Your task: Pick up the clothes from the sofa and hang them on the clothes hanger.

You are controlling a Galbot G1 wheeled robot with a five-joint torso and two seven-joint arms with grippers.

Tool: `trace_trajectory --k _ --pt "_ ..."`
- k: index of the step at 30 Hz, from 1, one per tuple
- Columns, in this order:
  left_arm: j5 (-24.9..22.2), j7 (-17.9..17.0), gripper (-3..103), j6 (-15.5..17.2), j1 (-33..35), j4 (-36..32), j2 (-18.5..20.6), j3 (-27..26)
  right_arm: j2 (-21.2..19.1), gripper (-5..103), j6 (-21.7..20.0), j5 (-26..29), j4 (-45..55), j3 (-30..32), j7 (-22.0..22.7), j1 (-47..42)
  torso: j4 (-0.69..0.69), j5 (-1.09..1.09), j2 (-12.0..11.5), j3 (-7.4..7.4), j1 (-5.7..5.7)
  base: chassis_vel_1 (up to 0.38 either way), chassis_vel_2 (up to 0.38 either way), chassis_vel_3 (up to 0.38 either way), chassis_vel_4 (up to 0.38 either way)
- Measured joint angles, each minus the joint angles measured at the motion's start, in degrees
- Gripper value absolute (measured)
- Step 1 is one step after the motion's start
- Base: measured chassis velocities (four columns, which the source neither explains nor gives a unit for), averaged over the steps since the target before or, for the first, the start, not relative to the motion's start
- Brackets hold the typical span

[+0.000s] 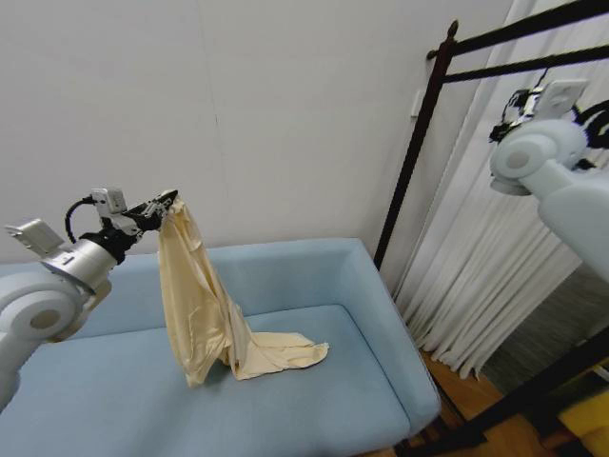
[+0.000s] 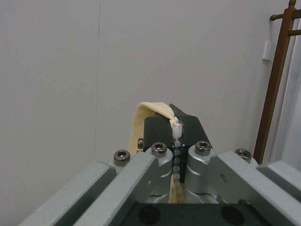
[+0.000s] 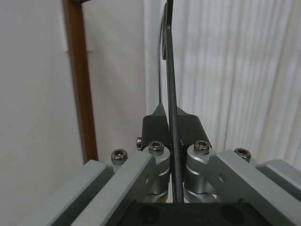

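Left end effector [image 1: 162,204], at 9 o'clock, is clenched on the top edge of the cream garment [image 1: 195,305]. The garment hangs with its tail resting on the blue sofa [image 1: 314,276]. Right end effector [image 3: 170,115], at 2 o'clock by the rack [image 1: 419,133], is clamped on a thin dark hanger [image 3: 170,70].

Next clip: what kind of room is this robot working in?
Probably a living room or home-style mock-up: a light blue sofa, a dark clothes rack beside white curtains. The left gripper holds a cream garment over the sofa; the right gripper grips a thin dark bar.
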Motion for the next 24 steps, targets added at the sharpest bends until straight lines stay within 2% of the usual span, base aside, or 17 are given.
trace_trajectory --k 4,5,8,9,10,12,13,14,16,17,18,19,21,24 --pt "-0.2 0.2 1 -0.2 0.7 0.0 1.6 -0.5 -3.3 1 -0.1 3.8 6.2 1.4 -5.6 -2.4 0.00 0.00 0.0 0.00 0.00 0.000 0.000 0.000 0.000" --pt "-0.2 0.2 1 -0.2 0.7 0.0 1.6 -0.5 -3.3 1 -0.1 3.8 6.2 1.4 -5.6 -2.4 0.00 0.00 0.0 0.00 0.00 0.000 0.000 0.000 0.000" --pt "-0.8 0.6 1 -0.4 1.1 0.4 3.6 -0.6 -6.1 1 -0.6 10.2 12.3 4.1 -14.2 -5.1 0.00 -0.01 0.0 0.00 0.00 0.000 0.000 0.000 0.000" --pt "-0.8 0.6 1 -0.4 1.1 0.4 3.6 -0.6 -6.1 1 -0.6 10.2 12.3 4.1 -14.2 -5.1 0.00 -0.01 0.0 0.00 0.00 0.000 0.000 0.000 0.000" --pt "-1.0 1.3 1 -0.4 1.4 0.8 4.7 -0.7 -7.2 1 -0.9 13.9 14.8 4.9 -18.2 -6.0 0.00 -0.02 0.0 0.00 0.00 0.000 0.000 0.000 0.000" --pt "-1.7 2.6 1 -0.4 1.5 1.4 6.6 -0.9 -8.4 1 -1.0 17.3 18.2 5.8 -25.3 -7.8 0.00 -0.03 0.0 -0.01 0.00 0.000 0.000 0.000 0.000" --pt "-2.1 3.0 1 -0.4 1.1 1.8 7.3 -0.9 -9.0 1 -1.0 17.6 19.4 6.1 -28.7 -8.8 0.01 -0.02 0.0 -0.01 -0.01 0.000 0.000 0.000 0.000" --pt "-2.1 3.0 1 -0.4 1.1 1.8 7.3 -0.9 -9.0 1 -1.0 17.6 19.4 6.1 -28.7 -8.8 0.01 -0.02 0.0 -0.01 -0.01 0.000 0.000 0.000 0.000" --pt "-2.8 3.7 1 0.2 -0.2 3.0 8.4 -1.0 -9.6 1 -0.8 17.5 21.3 6.7 -36.2 -11.5 0.00 0.00 0.0 0.00 0.00 0.000 0.000 0.000 0.000" --pt "-3.1 4.1 1 0.3 -0.6 3.5 8.8 -1.0 -9.6 1 -0.7 17.3 21.8 6.9 -38.2 -12.3 0.00 0.00 0.0 0.00 0.00 0.000 0.000 0.000 0.000" --pt "-3.8 5.2 1 0.4 -0.8 4.4 9.4 -1.1 -9.7 1 -0.3 16.7 23.0 7.4 -43.4 -14.2 0.00 0.00 0.0 0.00 0.00 0.000 0.000 0.000 0.000" --pt "-3.8 5.2 1 0.4 -0.8 4.4 9.4 -1.1 -9.7 1 -0.3 16.7 23.0 7.4 -43.4 -14.2 0.00 0.00 0.0 0.00 0.00 0.000 0.000 0.000 0.000" --pt "-5.4 8.8 1 0.1 0.2 6.5 10.4 -2.2 -10.0 1 0.3 14.5 24.2 8.1 -51.8 -17.7 0.00 -0.02 0.0 0.00 0.00 0.000 0.000 0.000 0.000" --pt "-7.9 17.4 1 -0.5 1.8 9.7 11.8 -3.5 -9.8 1 2.8 9.0 24.5 8.8 -63.6 -23.4 0.00 -0.02 0.0 0.00 0.00 0.000 0.000 0.000 0.000"
